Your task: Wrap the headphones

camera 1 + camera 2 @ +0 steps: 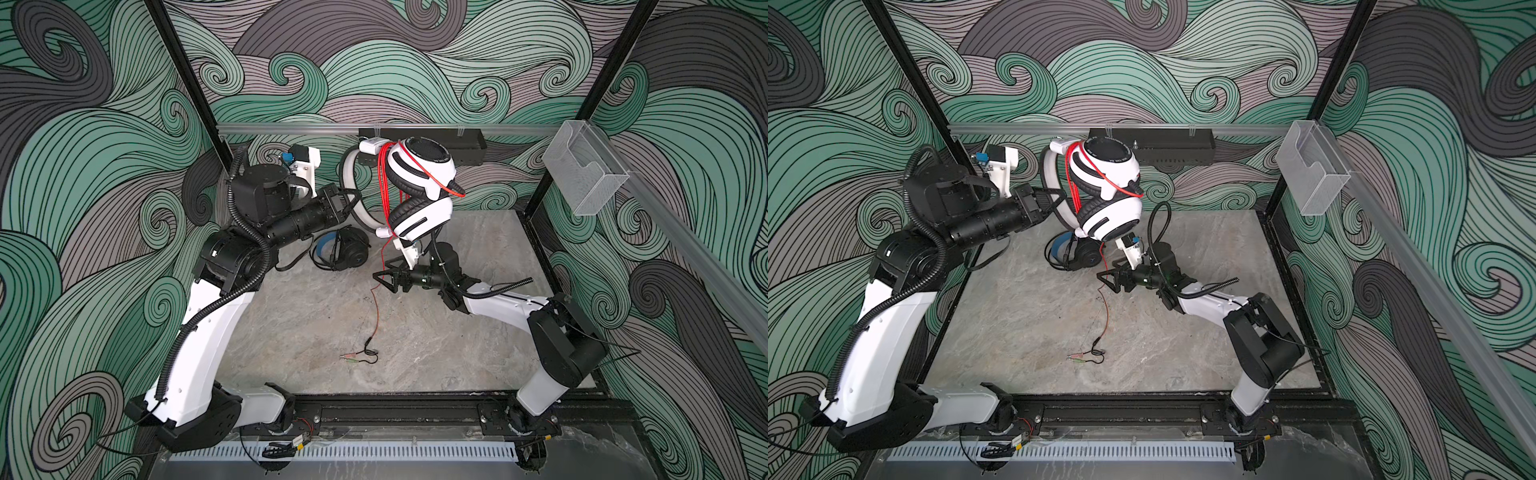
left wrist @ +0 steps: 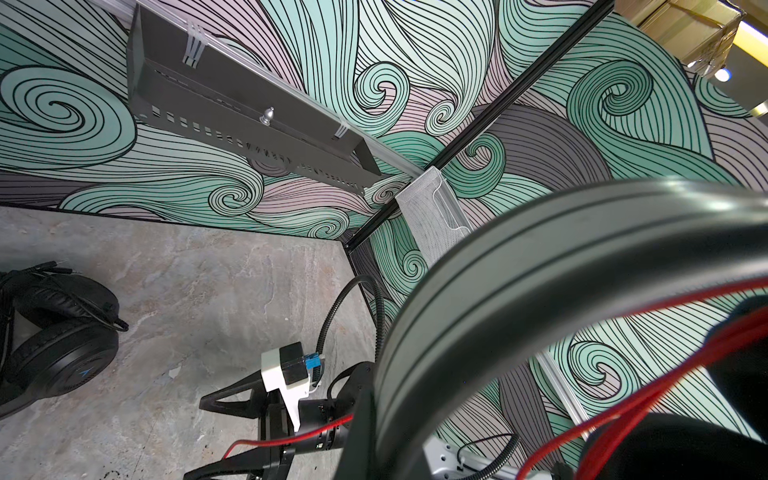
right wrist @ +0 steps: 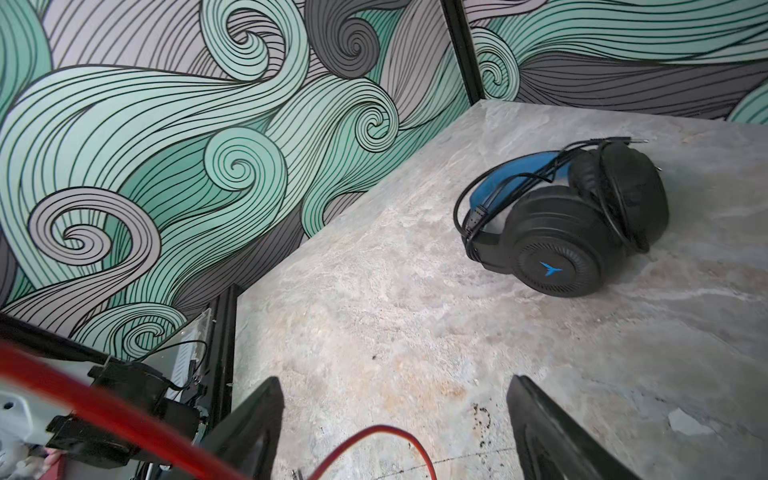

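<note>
Headsets sit apart: the white headset hangs in the air toward 12 o'clock of the table, its headband pinched tight by the left gripper. Its red cable loops around it, and the tail drops to the plugs lying near 6 o'clock. Below it, the right gripper has its fingers spread wide, with the cable running loose between them. At 11 o'clock the black headset lies on the table.

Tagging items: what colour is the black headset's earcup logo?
Logo is blue, clearest in the right wrist view.
</note>
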`<state>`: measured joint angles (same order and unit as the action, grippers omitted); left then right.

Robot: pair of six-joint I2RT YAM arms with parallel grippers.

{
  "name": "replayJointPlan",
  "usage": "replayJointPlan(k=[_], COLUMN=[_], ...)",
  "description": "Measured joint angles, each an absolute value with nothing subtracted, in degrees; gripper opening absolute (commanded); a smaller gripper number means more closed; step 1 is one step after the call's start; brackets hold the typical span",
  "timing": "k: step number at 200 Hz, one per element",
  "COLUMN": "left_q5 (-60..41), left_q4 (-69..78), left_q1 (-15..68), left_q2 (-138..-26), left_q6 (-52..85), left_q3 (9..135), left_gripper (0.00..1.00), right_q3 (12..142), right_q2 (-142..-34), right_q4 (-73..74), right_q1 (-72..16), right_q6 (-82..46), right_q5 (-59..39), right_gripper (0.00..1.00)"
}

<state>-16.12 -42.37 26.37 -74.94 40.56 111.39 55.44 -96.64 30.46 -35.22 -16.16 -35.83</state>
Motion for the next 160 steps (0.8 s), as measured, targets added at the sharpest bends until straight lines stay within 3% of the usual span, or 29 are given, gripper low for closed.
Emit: replayJointPlan(k=[26,51,72,88,111,160], left_q5=[-16.1,-16.1,-16.1,-16.1,-15.8,-7.1], left_q4=[-42.4,-42.4,-42.3,-42.3,-42.3,-40.5], left_q1=[26.4,26.4,26.4,26.4,26.4,26.4], left_q2=[-74.9,-74.9,-74.9,-74.9,-74.9,-74.8], left_q6=[40.9,41.4,41.9,42.4,42.9,44.8], left_q3=[111.4,111.4,111.4,111.4,111.4,110.4], left_gripper=[0.00,0.00,0.00,0.00,0.00,0.00], right_q3=[55.7,55.9,55.9,55.5,51.6,45.7], right_q2=[-97.4,-98.4,-98.4,-98.2,-95.6,-82.9], right_q4=[31.6,32.6,33.1,33.8,34.1,22.3], right_q1=[-35.2,-35.2,-35.5,-35.7,-36.3,-41.3], right_q6=[-16.9,-17.9,-18.5,-18.7,-18.7,-13.0], right_q5=[-36.9,-37.6,-38.0,-38.4,-38.0,-31.7], right_gripper=[0.72,0.48,0.21,0.09,0.00,0.00])
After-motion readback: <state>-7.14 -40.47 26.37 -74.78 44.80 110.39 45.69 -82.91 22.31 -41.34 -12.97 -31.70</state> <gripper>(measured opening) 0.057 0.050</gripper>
